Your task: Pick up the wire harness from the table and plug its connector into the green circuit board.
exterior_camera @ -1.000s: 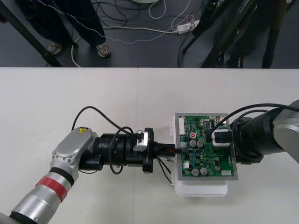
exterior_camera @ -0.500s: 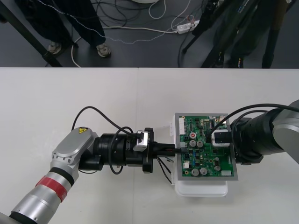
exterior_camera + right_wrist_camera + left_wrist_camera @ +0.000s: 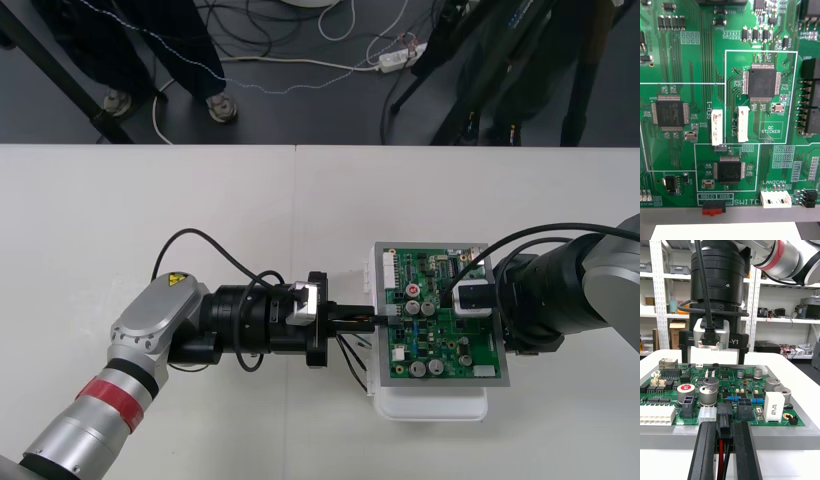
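Observation:
The green circuit board (image 3: 440, 325) lies on its white base (image 3: 430, 405) right of the table's middle. My left gripper (image 3: 368, 322) is at the board's left edge. In the left wrist view its fingers (image 3: 707, 450) are shut on the harness's black plug (image 3: 723, 419), with red and black wires running back between them. The plug's tip meets the board's (image 3: 730, 390) edge between a white and a black connector; whether it is seated I cannot tell. Loose harness wires (image 3: 350, 362) hang under the gripper. My right gripper (image 3: 470, 298) is just beyond the board's right edge, its fingers (image 3: 684, 352) wide apart.
Tall capacitors (image 3: 709, 388) and a white block (image 3: 774, 405) stand on the board just beyond the plug. The left arm's black cable (image 3: 200, 243) loops over the table. In the right wrist view the board (image 3: 707, 56) is seen close up. Bare table (image 3: 150, 200) lies left and behind.

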